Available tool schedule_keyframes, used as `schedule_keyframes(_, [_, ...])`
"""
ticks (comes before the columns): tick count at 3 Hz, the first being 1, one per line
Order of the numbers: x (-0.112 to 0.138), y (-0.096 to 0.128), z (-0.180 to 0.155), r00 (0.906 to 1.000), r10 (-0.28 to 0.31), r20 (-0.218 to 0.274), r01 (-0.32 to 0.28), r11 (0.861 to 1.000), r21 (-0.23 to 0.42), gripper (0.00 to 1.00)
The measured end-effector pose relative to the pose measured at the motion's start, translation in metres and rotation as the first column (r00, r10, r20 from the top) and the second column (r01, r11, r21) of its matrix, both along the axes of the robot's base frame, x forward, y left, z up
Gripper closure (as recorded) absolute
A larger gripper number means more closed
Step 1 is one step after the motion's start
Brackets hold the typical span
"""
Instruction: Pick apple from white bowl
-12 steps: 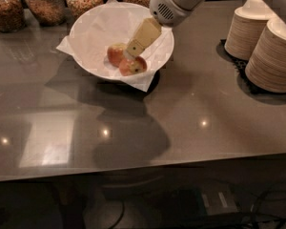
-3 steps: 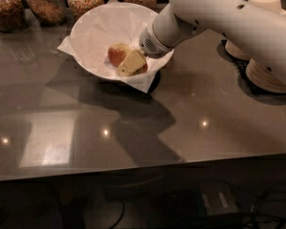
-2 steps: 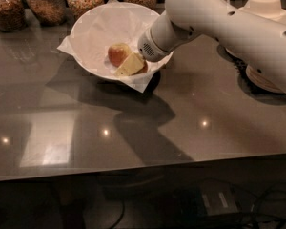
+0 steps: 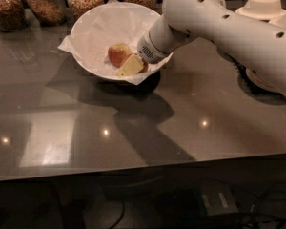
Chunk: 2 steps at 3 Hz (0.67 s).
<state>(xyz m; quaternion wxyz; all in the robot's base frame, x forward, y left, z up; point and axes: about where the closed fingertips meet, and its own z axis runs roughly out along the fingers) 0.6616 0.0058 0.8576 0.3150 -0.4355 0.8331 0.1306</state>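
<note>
The white bowl (image 4: 93, 27), lined with crinkled white paper, stands at the back left of the dark table. An orange-red apple with a paler top (image 4: 118, 54) lies in it. My gripper (image 4: 132, 66) reaches down into the bowl's right side, right beside that apple and touching it or nearly so. A small red sliver (image 4: 144, 67) shows just behind the gripper's tip; it may be the red apple, which is otherwise hidden by the gripper. The white arm (image 4: 219, 27) comes in from the right.
Several glass jars of grains (image 4: 47, 4) stand along the back edge behind the bowl. Stacked tan paper bowls (image 4: 264, 6) stand at the back right, partly hidden by the arm. The table's front edge (image 4: 133, 168) runs across the lower frame.
Over four seconds the gripper has sunk deeper into the bowl's right side and the arm has swung low across the paper bowl stacks. In the last second it has barely moved.
</note>
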Motion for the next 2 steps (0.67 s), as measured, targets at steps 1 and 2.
schedule_keyframes(1, [0.0000,0.0000,0.0000,1.0000,0.000,0.000,0.000,1.000,0.000,0.38])
schedule_keyframes(2, [-0.0005,0.0000,-0.0001,1.0000,0.004,0.003,-0.004,1.000,-0.003,0.61])
